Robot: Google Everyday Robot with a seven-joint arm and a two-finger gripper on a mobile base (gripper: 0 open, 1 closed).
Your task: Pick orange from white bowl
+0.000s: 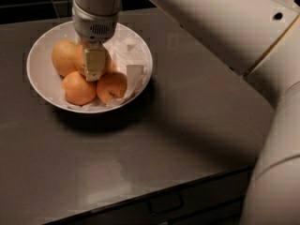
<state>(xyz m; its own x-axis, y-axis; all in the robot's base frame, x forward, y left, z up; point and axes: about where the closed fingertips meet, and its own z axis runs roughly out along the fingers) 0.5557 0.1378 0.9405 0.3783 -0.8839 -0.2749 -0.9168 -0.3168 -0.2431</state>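
Observation:
The white bowl (pixel 37 55), lined with crumpled white paper, stands at the table's back left. The orange (pixel 77 89), round and deep orange, lies at the bowl's front left. A smaller orange with a dark stem mark (pixel 111 87) lies to its right. A paler yellowish fruit (pixel 62 56) lies behind them at the left. My gripper (pixel 95 71) points down at a tilt into the bowl's middle, just behind the orange. It sits against another orange fruit (pixel 110 64) that it mostly hides.
The dark table top (pixel 187 125) stretches right and forward of the bowl. Its front edge has a drawer with a handle (pixel 164 203) below. My pale arm (pixel 220 27) crosses the upper right and fills the right edge.

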